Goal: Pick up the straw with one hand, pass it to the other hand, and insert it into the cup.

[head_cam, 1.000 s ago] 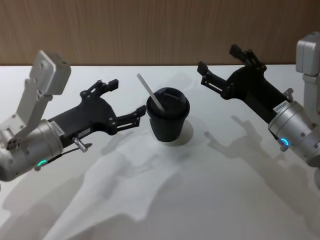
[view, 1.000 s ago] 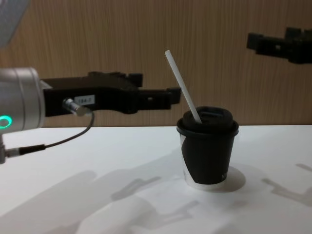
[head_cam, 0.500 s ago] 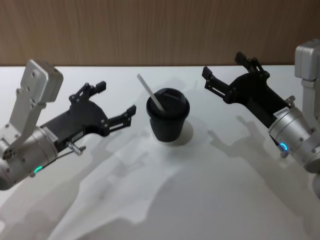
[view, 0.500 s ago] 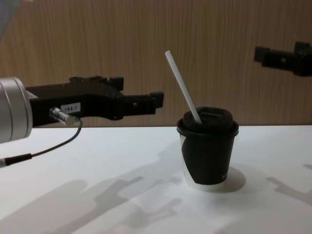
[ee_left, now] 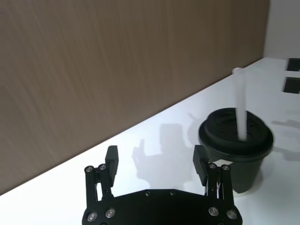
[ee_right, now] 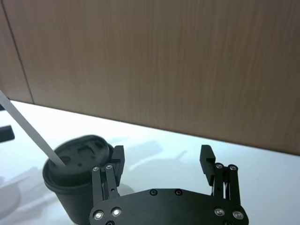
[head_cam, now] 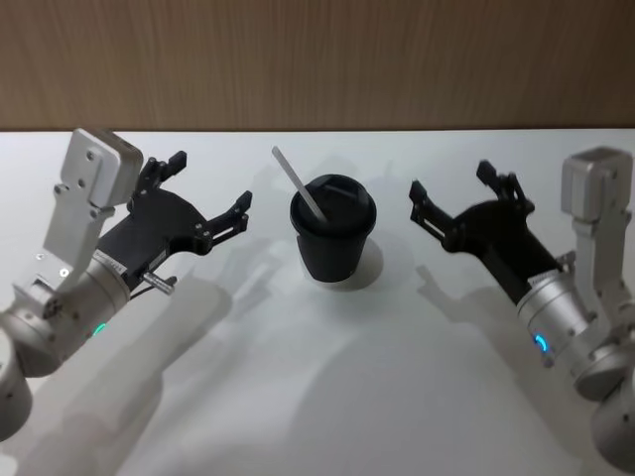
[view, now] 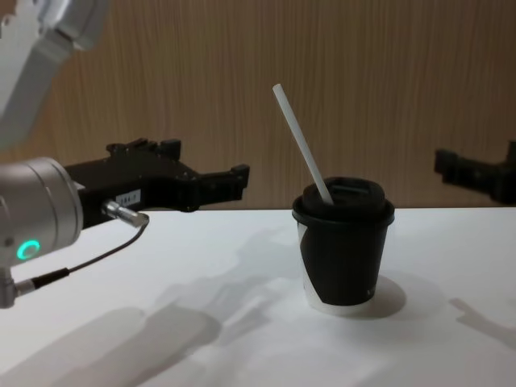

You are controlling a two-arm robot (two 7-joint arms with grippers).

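The black cup (head_cam: 332, 238) stands upright mid-table, and the white straw (head_cam: 298, 185) sticks out of its lid, leaning toward my left and back. Left of the cup, my left gripper (head_cam: 210, 181) hangs open and empty, a short gap away. On the other side, my right gripper (head_cam: 451, 180) is open and empty, also apart from the cup. The chest view shows the cup (view: 343, 258) and straw (view: 302, 149) from the side, between the left gripper (view: 206, 161) and the right gripper (view: 477, 161). Both wrist views look past open fingers at the cup (ee_left: 236, 145) (ee_right: 77, 173).
The white table (head_cam: 327, 377) stretches wide around the cup. A wooden wall (head_cam: 317, 59) closes off the back. A thin grey cable with a metal plug (head_cam: 154, 283) hangs by my left wrist.
Both grippers have drawn back from the cup: the left one to the left, the right one down and toward me. Cup and straw have not moved.
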